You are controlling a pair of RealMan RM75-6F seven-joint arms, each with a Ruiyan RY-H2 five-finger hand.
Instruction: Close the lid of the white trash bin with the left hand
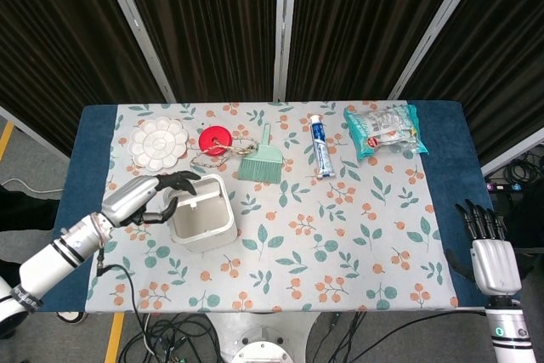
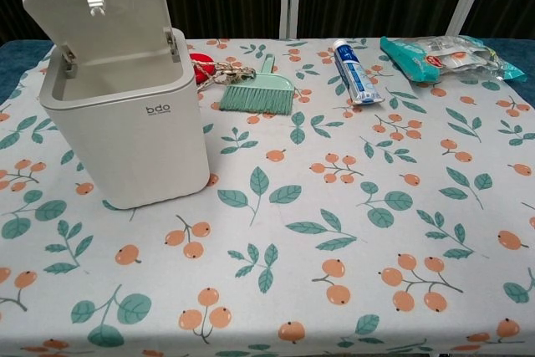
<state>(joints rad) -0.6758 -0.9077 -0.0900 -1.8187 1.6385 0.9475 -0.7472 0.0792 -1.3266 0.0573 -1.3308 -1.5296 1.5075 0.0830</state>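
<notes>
The white trash bin [image 1: 204, 225] [image 2: 129, 135] stands on the left part of the table. Its lid [image 2: 100, 21] [image 1: 198, 195] is hinged at the back and tipped partly down over the opening, still ajar. My left hand [image 1: 164, 190] reaches in from the left with fingers curled against the back of the lid in the head view; the chest view hides it behind the lid. My right hand [image 1: 493, 248] hangs off the table's right front corner, fingers straight and apart, holding nothing.
Behind the bin lie a white paint palette [image 1: 159, 142], a red disc with a chain [image 1: 215, 139], a green hand brush [image 1: 259, 161] [image 2: 261, 91], a toothpaste tube [image 1: 320, 147] [image 2: 352, 71] and a packet of wipes [image 1: 384, 129] [image 2: 443, 56].
</notes>
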